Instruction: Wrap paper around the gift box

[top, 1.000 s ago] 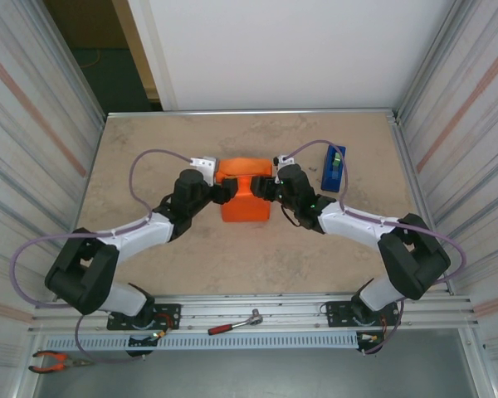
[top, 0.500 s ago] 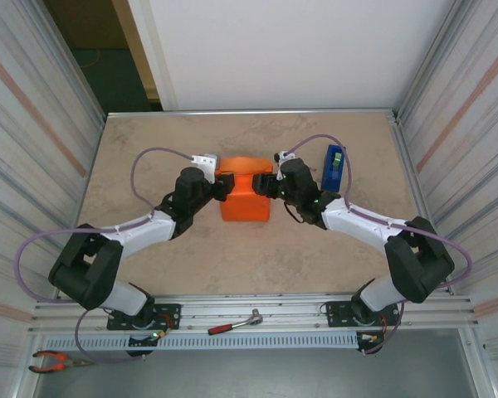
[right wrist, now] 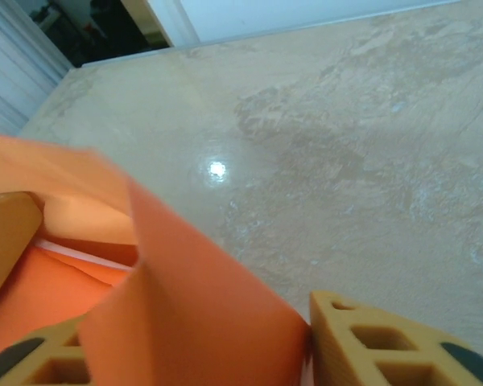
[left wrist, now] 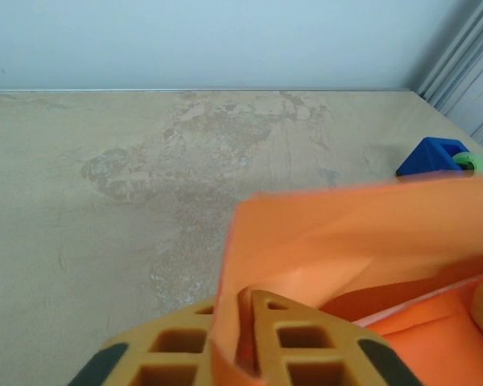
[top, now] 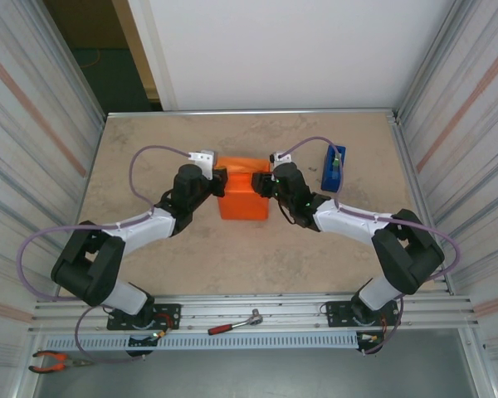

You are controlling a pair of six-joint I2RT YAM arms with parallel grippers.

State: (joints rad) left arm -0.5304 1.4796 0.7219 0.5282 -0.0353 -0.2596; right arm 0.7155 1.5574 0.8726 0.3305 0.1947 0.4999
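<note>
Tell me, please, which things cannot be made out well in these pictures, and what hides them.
Gift box: in the top external view the paper covers all its faces.
Right gripper: in the right wrist view a paper flap hides the gap between its fingers, so open or shut is unclear.
Blue tape dispenser: in the left wrist view the paper hides its lower part.

Plain bright orange paper (top: 243,199), mottled beige tabletop (top: 149,141), blue dispenser (top: 333,170).
</note>
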